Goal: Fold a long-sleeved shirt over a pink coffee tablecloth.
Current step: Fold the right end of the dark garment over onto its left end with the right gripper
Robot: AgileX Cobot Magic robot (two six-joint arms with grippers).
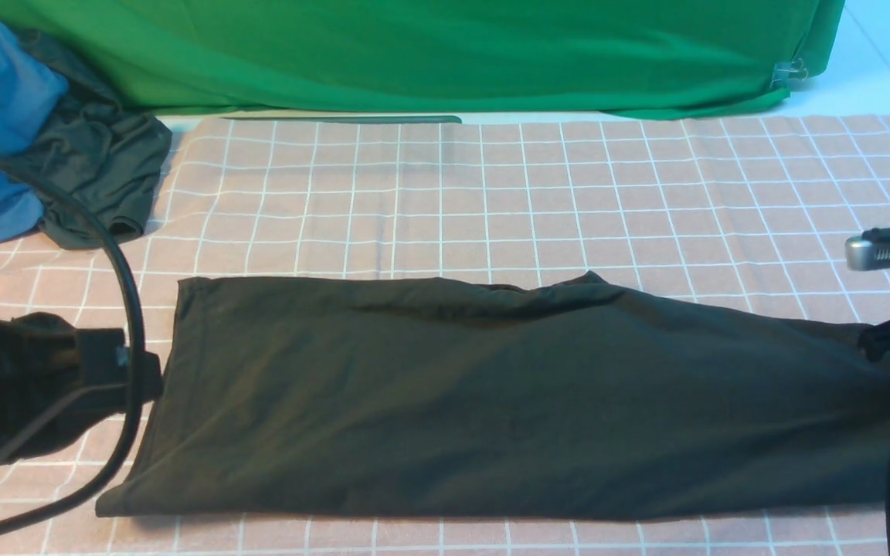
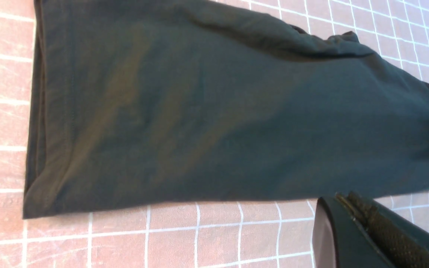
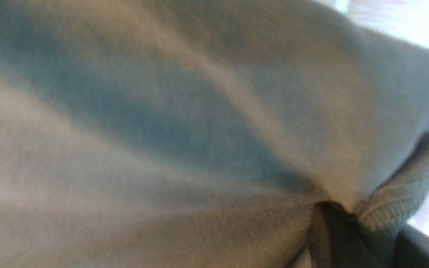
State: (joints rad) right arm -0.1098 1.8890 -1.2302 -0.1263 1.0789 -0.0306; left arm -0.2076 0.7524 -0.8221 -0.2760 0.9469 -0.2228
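Shows the long-sleeved shirt (image 1: 491,394) folded into a long, smooth black band across the lower middle of the front view, flat on the pink coffee tablecloth (image 1: 568,193), far edge puckered near mid-length. Finds the right fingers (image 1: 889,338) pinched on its right end, ribbed trim bunched beside them. Finds the left fingers (image 2: 352,238) shut on nothing beside its left edge

Legible markings: none.
No text readable on the long-sleeved shirt (image 1: 491,401) or the pink coffee tablecloth (image 1: 568,193).
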